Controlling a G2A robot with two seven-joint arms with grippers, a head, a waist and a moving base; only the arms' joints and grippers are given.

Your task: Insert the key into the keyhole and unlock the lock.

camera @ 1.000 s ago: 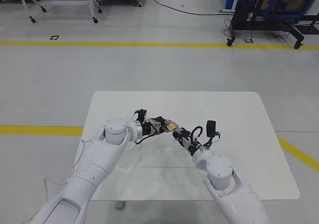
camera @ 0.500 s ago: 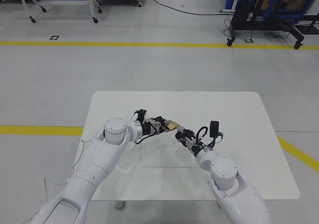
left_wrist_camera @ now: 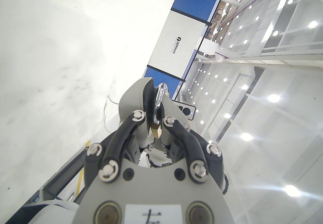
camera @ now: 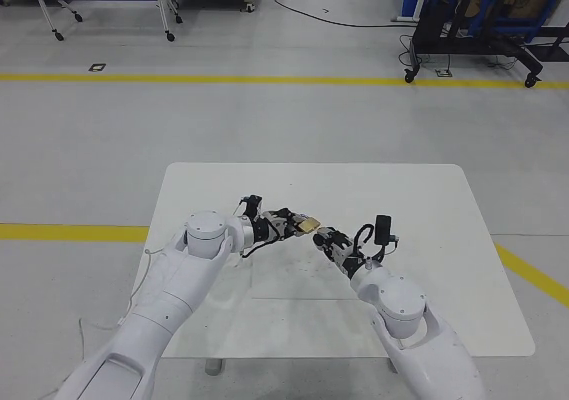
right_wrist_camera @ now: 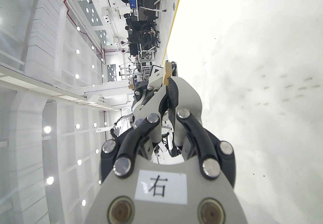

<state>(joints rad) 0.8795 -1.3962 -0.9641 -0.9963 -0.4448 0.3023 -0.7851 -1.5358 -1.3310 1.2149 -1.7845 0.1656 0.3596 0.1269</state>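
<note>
A small brass padlock hangs above the middle of the white table, between my two grippers. My left gripper comes in from the left and is shut on it. In the left wrist view its fingertips clamp the silver shackle, with the brass body between the fingers. My right gripper meets the lock from the lower right. In the right wrist view it is shut, tips against the brass edge of the padlock. The key is hidden between its pads.
Both arms meet over the table's centre, above a faint rectangular patch on the top. The table's far edge and right edge lie well away from the grippers. Carts stand far off on the floor.
My right arm's wrist has shifted slightly to the right, with its gripper staying at the lock. The left arm and the padlock have not moved.
</note>
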